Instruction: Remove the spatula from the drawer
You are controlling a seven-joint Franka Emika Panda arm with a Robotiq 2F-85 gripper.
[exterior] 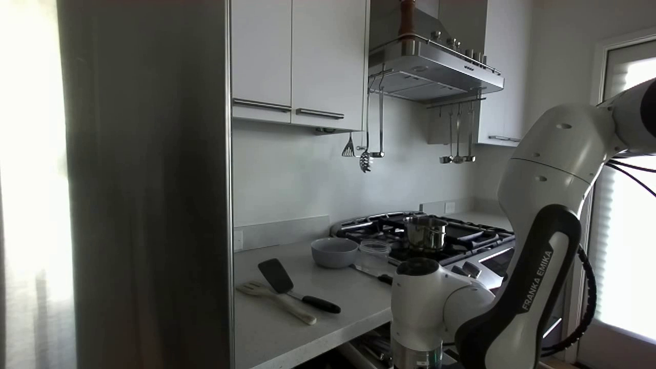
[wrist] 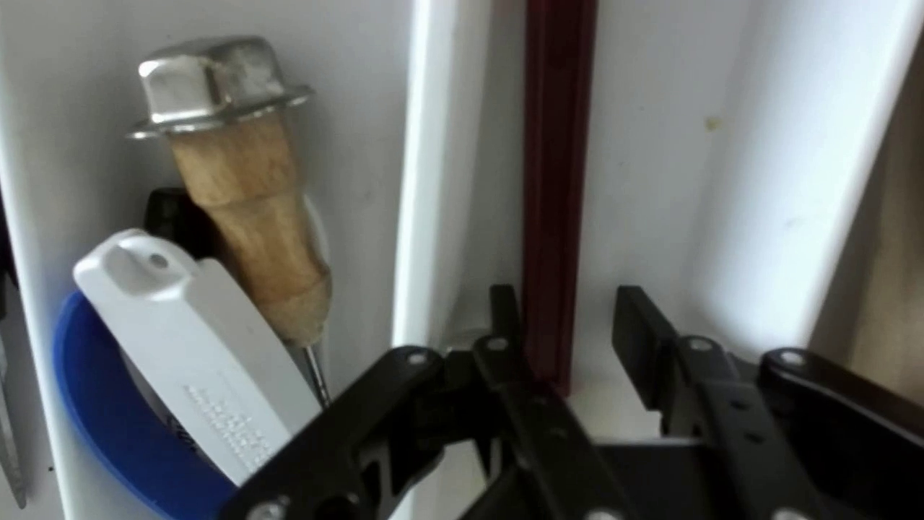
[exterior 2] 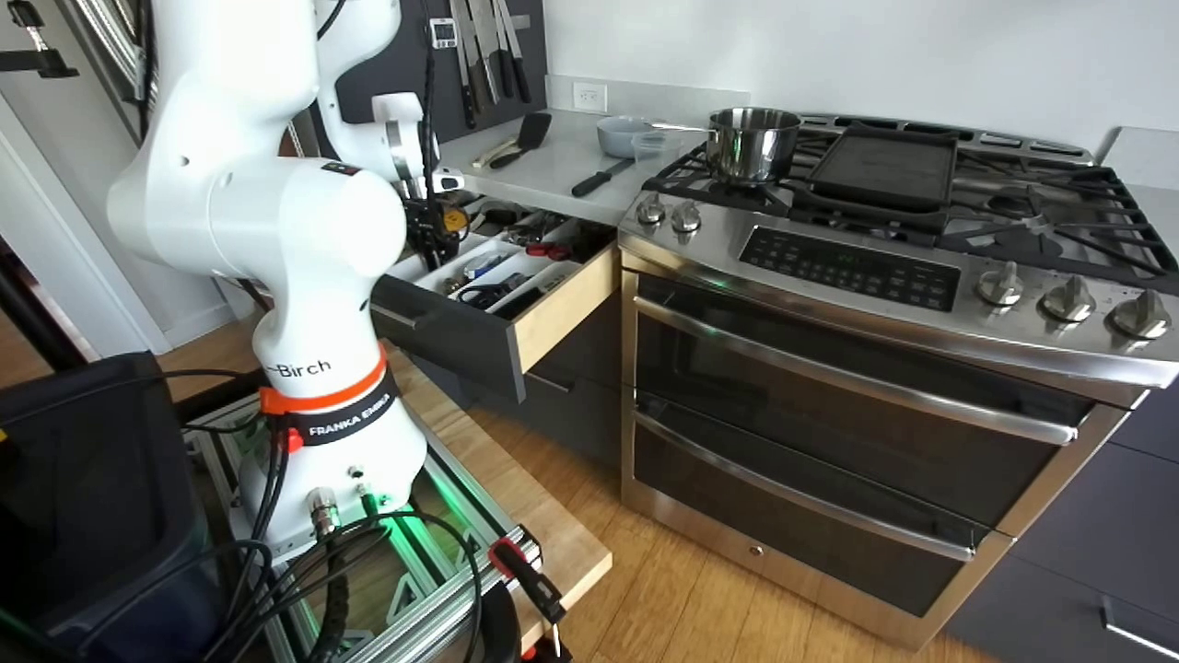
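Note:
The spatula (wrist: 554,180) shows in the wrist view as a slim dark red stick lying lengthwise in a white compartment. The drawer (exterior 2: 451,336) is pulled out, with a dark front and pale wooden side in an exterior view; a bit of it shows under the counter in an exterior view (exterior: 353,353). My gripper (wrist: 567,310) is open, pointing down into the drawer, with one finger on each side of the spatula. The left finger is close to it; the right finger is apart from it. The spatula's near end is partly hidden by the left finger. The gripper also shows in an exterior view (exterior 2: 433,244).
A white divider (wrist: 426,173) separates the compartment from one with a wooden-handled tool (wrist: 249,217), a white handle (wrist: 195,347) and a blue ring (wrist: 108,412). The counter edge (exterior 2: 543,198) overhangs the drawer's back. The stove (exterior 2: 829,368) stands beside the drawer. A wide-bladed spatula (exterior: 279,277) lies on the counter.

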